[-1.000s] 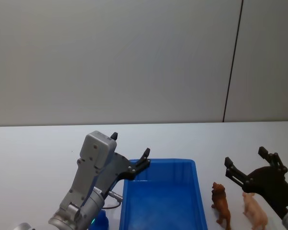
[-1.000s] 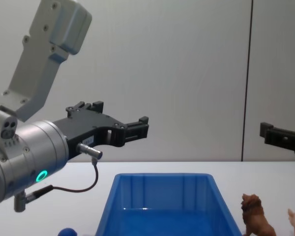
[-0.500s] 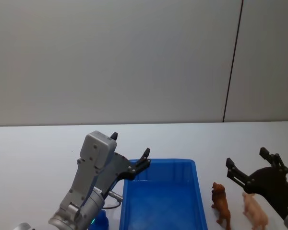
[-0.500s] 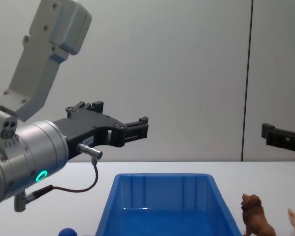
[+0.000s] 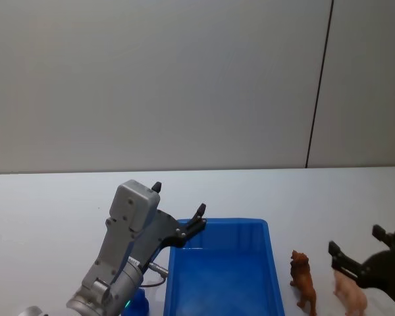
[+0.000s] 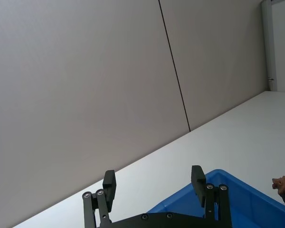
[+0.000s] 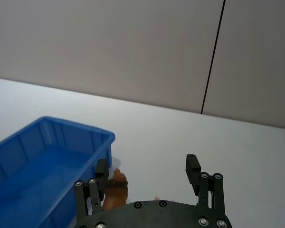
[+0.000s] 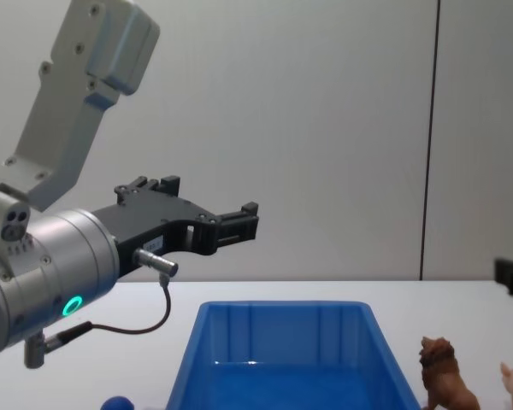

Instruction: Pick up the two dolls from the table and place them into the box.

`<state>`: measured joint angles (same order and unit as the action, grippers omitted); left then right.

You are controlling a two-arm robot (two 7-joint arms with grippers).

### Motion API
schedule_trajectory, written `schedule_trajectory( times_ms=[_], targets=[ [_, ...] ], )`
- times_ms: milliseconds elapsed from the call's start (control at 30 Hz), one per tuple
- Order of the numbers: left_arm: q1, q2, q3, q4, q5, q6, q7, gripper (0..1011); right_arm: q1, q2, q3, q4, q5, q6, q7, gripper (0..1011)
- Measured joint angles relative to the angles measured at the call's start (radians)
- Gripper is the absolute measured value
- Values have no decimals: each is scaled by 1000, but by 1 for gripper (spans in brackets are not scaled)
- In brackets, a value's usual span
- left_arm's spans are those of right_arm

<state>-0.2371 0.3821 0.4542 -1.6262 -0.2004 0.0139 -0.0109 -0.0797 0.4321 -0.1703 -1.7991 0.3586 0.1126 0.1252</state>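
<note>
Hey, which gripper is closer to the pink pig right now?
Right. The right gripper hangs open just by the pig; the left gripper is open at the box's far left corner, with the box between it and the pig.

Head cam hi, chest lo; share box (image 5: 237,225).

The blue box (image 5: 225,227) sits open-topped on the white table (image 5: 46,197), its long sides running from 6 to 12 o'clock and its inner walls ribbed. At its 3 o'clock, just beside it but not touching, the brown maned lion (image 5: 304,280) stands upright, head toward 12. At the lion's 3 o'clock, near it, the pale pink pig (image 5: 349,296) stands upright too.
</note>
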Motion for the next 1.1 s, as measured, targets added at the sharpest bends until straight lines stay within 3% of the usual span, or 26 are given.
schedule_trajectory(
  times_ms=[333,533,1100],
  targets=[
    [0,0,0,0,0,0,0,1002,-58,62,32,-2,38,40,36,1001],
    [0,0,0,0,0,0,0,1002,-70,76,38,29,46,58,57,1001],
    [0,0,0,0,0,0,0,1002,-24,47,18,150,50,104,111,1001]
  ],
)
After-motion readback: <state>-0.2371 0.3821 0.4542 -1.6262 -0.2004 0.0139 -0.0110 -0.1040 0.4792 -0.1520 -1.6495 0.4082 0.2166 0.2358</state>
